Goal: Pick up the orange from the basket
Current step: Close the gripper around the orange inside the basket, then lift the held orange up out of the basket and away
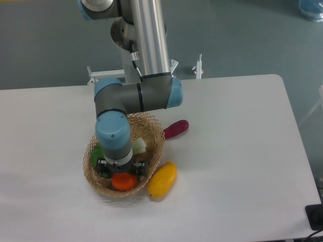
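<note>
The orange (124, 182) lies in the front part of the woven basket (156, 135), and only its front half shows beneath the wrist. My gripper (122, 174) points straight down into the basket, right over the orange. Its black fingers (142, 168) are spread to either side of the fruit, so it stands open; the fingertips are hidden behind the orange and the basket rim. A green vegetable (96, 154) lies at the basket's left, partly hidden by the arm.
A pale white-green item (139, 146) sits in the basket to the right of the wrist. A yellow elongated fruit (162, 179) rests on the table against the basket's right front. A dark red vegetable (175, 128) lies behind it.
</note>
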Motion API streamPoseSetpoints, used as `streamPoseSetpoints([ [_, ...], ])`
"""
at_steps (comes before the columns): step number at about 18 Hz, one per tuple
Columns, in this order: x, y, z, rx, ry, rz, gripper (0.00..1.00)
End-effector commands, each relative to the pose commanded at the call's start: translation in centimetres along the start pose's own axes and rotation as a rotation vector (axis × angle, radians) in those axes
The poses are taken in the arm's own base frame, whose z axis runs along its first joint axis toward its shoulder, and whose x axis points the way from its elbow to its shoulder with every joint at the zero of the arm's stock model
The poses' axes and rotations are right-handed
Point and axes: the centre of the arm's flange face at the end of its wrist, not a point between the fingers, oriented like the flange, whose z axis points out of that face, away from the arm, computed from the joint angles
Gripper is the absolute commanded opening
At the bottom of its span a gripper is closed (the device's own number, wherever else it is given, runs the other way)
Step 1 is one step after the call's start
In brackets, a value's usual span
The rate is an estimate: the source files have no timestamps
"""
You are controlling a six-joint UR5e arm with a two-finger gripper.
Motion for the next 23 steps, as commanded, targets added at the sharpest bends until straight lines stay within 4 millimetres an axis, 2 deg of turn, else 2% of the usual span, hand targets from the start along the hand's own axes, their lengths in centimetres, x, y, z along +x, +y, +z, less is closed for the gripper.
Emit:
streamPoseSetpoints([
  [1,0.0,-0.1,-0.2,0.003,0.001,0.002,0.68],
  [6,0.0,-0.2,-1.0,0.019,-0.002,0.014,0.68],
  [11,-0.8,-0.8,-5.2,0.079,-0.019,0.107,0.68],
  [12,-2.1,-1.0,-7.3,0.107,-0.034,0.12,0.68],
  [14,-4.7,-0.6,-9.2,0.12,-0.04,0.086,0.68],
  [16,-7.6,-0.3,-11.6,0.123,-0.03,0.142,0.68],
  [18,-11.0,0.3,-13.1,0.091,-0.025,0.166,0.68],
  [22,-16.5,1.9,-14.9,0.079,-0.032,0.262,0.68],
  [23,-19.1,3.0,-15.6,0.083,-0.045,0.288,0.68],
])
